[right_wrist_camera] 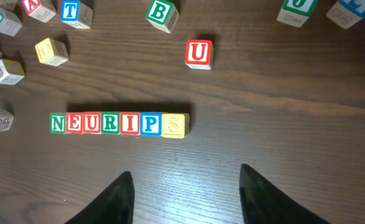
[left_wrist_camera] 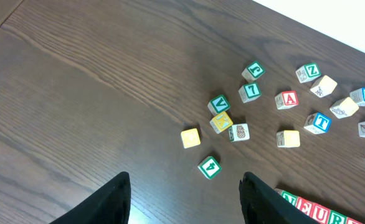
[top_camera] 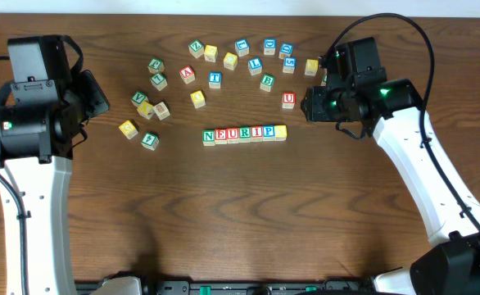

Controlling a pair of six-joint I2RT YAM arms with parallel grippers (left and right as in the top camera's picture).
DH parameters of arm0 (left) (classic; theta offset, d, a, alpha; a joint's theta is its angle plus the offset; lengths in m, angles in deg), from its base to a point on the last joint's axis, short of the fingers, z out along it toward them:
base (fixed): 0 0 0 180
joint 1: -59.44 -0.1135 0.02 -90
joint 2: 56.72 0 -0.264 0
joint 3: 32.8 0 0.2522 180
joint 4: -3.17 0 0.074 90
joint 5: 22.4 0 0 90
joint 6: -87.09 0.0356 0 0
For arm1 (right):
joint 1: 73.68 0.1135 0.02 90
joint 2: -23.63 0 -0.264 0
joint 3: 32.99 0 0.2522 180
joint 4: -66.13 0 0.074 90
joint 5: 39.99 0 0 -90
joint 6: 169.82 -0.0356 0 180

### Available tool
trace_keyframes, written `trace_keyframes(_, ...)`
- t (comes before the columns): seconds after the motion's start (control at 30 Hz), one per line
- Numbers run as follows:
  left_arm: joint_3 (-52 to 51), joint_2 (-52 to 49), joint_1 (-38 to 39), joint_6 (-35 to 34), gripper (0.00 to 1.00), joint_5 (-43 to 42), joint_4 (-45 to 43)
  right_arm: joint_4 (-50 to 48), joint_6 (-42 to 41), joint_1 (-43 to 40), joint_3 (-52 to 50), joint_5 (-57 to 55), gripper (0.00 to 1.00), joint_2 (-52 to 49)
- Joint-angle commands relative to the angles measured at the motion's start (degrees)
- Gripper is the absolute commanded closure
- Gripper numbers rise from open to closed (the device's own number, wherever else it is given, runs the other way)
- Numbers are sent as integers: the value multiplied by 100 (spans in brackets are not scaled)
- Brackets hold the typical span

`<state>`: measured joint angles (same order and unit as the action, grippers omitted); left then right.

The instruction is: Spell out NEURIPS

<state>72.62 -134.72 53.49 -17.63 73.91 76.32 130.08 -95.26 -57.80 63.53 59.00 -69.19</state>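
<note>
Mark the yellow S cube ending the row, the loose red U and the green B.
yellow S cube (right_wrist_camera: 174, 125), right wrist view, top face.
loose red U cube (right_wrist_camera: 198, 53), right wrist view, top face.
green B cube (right_wrist_camera: 162, 12), right wrist view, top face.

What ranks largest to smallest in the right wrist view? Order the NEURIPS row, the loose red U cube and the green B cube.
1. NEURIPS row: largest by far, seven cubes long.
2. red U cube and green B cube: they look alike in size, so no ranking between them.
</note>
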Motion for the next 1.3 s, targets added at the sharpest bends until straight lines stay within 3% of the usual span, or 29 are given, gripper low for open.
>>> trace_keyframes(0.0,66,52,-24,96,45,11,20,-79,4,-4,96,-48,47,109)
trace_keyframes(0.3,66,52,-24,96,45,11,20,-46,-39,-4,157,-46,24,428)
trace_keyframes(0.37,66,52,-24,94,44,13,20,-46,-39,-4,157,-46,13,608)
trace_keyframes(0.4,66,52,-24,96,44,13,20,-46,-39,-4,157,-46,1,719)
trace_keyframes(0.7,66,52,-24,96,44,13,20,199,-37,-4,157,-46,1,1587)
trace_keyframes(1.27,66,52,-24,96,44,11,20,229,140,-15,157,-1224,1,1637)
